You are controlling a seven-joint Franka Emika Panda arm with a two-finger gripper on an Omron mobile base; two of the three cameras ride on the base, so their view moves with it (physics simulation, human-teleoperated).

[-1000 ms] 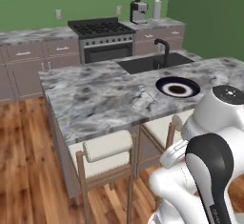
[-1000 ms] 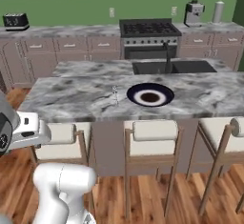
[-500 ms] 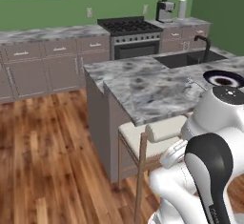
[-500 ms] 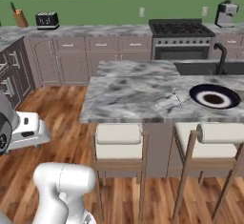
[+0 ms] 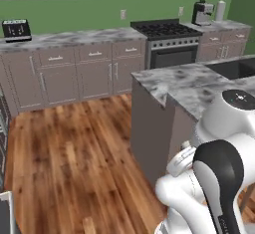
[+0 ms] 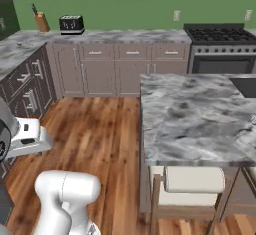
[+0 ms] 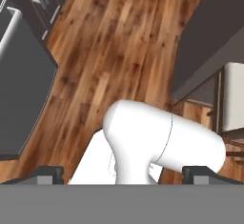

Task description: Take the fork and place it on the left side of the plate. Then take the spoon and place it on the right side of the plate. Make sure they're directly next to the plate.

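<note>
The plate is out of view, and only the tip of a utensil shows at the right edge of the right base view. In the hand view my gripper (image 7: 124, 174) points down at the wooden floor (image 7: 119, 42), its two dark fingertips (image 7: 50, 173) standing far apart at the bottom edge, open, with nothing between them. The marble island counter (image 5: 199, 86) lies at the right of the left base view, and the island counter (image 6: 195, 114) fills the right half of the right base view, bare but for the utensil's tip.
A dark sink (image 5: 234, 67) sits in the island's far end. A padded stool (image 6: 195, 179) stands under the island's near edge. Cabinets with a toaster (image 6: 71, 24) and a stove (image 5: 167, 34) line the back wall. Open wooden floor (image 6: 95, 129) spreads to the left.
The whole picture has shifted: the cameras have swung left with the base. The island has slid to the right and the plate has left the views, with only a utensil's tip still showing. The gripper stays open.
</note>
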